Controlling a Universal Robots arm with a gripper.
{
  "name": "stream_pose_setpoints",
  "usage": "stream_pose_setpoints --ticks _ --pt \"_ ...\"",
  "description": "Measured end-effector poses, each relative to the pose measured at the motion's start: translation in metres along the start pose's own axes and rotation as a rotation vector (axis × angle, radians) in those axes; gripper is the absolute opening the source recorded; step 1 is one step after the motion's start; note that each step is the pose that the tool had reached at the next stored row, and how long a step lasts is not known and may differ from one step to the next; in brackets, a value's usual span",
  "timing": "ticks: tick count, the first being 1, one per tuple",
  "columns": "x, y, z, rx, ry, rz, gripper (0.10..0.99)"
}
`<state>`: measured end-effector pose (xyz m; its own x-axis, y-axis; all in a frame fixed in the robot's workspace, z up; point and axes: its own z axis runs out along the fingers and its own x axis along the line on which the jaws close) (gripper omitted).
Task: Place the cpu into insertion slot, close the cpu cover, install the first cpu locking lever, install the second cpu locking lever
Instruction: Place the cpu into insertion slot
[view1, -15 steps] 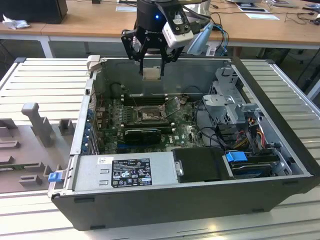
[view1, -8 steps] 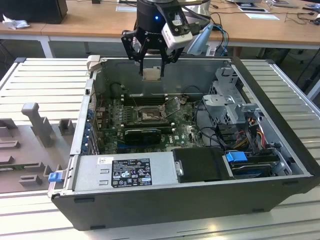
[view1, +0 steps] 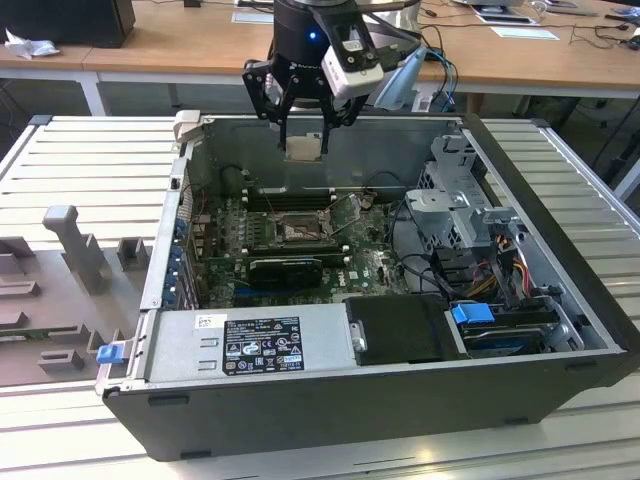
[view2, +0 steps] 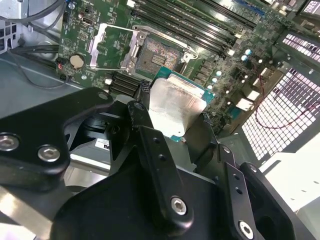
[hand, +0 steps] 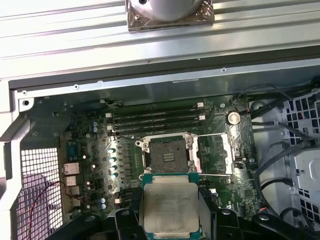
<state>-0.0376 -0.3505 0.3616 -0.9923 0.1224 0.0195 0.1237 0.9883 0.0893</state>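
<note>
My gripper (view1: 303, 138) hangs over the open computer case, shut on the cpu (view1: 303, 148), a small pale square chip held flat by its edges. Both wrist views show the cpu (view2: 175, 105) (hand: 170, 207) between the black fingers (view2: 142, 107), above the green board. The insertion slot (hand: 170, 155) (view2: 156, 54) (view1: 297, 232) lies bare, a dark square in a silver frame, well below the chip. The cpu cover (hand: 216, 154) (view2: 111, 46) stands swung open beside the slot, its window showing the board.
Long black memory slots (hand: 155, 120) run just past the socket. A black card (view1: 285, 268), the labelled power supply (view1: 250, 345), a drive cage (view1: 460, 205) and loose cables (view1: 500, 265) crowd the case. A grey moulded tray (view1: 60, 280) sits at the exterior view's left.
</note>
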Motion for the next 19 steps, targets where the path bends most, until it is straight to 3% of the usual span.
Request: stream_pose_setpoints --ticks 19 --pt "0.0003 0.0000 0.0000 -0.001 -0.0026 0.029 0.529"
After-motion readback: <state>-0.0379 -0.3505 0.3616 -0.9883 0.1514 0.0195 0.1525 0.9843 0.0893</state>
